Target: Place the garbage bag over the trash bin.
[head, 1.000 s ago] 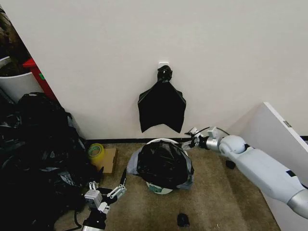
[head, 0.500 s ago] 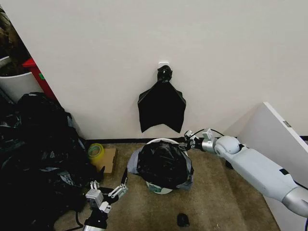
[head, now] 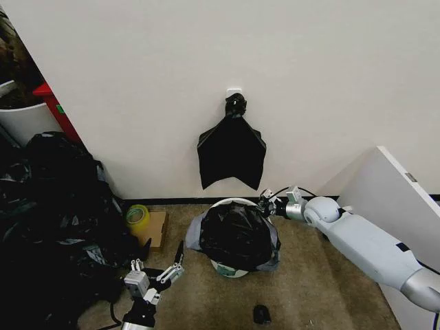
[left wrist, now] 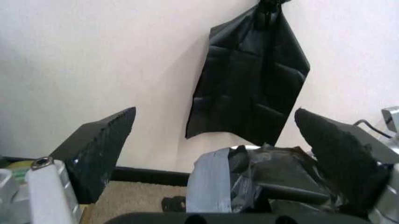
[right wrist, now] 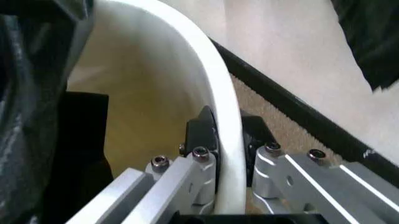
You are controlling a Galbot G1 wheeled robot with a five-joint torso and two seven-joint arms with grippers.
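Note:
The trash bin (head: 229,269) stands on the carpet by the wall. The black garbage bag (head: 237,234) is draped over its mouth and hangs down its sides, leaving the back rim bare. My right gripper (head: 265,204) is at that back right rim. In the right wrist view its fingers (right wrist: 198,135) straddle the white rim (right wrist: 212,70), one inside and one outside, pressed against it, with the bag (right wrist: 25,116) beside them. My left gripper (head: 155,274) hangs open low at the front left, apart from the bin. Its view looks between its spread fingers (left wrist: 100,149) at the bagged bin (left wrist: 268,182).
A flat black bundle (head: 232,148) hangs from a wall hook above the bin. A heap of black bags (head: 55,220) fills the left side, beside a yellow tape roll (head: 137,216) and cardboard (head: 158,228). A white panel (head: 385,192) stands at right. A small black object (head: 261,314) lies on the carpet.
My right gripper has moved left along the wall onto the bin's back rim. The bin and bag have shifted slightly to the right. The left gripper has barely moved.

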